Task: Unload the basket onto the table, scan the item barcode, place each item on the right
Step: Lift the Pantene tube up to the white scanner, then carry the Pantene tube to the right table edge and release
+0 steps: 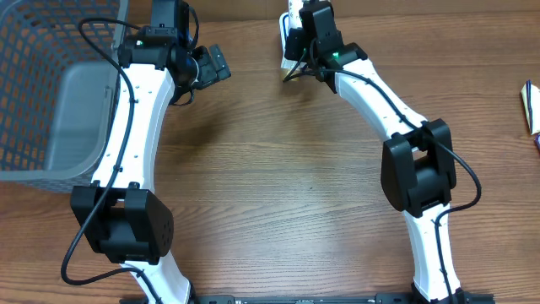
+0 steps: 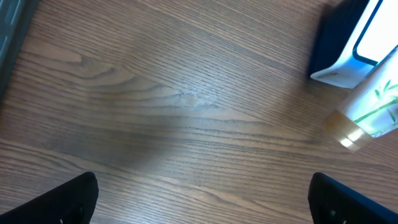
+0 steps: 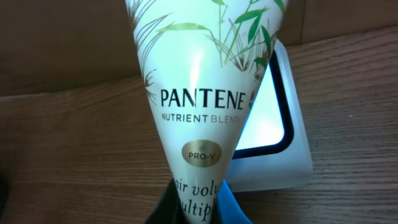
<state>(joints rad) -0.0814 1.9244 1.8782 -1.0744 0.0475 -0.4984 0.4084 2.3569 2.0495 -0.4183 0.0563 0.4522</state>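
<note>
Now your right hand [image 3: 198, 208] grips the Pantene tube [image 3: 199, 99] before the scanner [image 3: 280, 134] at frame top middle, left hand [image 2: 202, 199] released; next, put the tube down.

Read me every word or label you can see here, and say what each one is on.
"PANTENE": tube, large dark letters.
"NUTRIENT BLEN": tube, below the brand, end cut off.
"PRO-V": tube, on gold.
"air volu", "ultipl": tube, lowest lines, partly hidden.
Object at the overhead view's right edge: too small to read.
</note>
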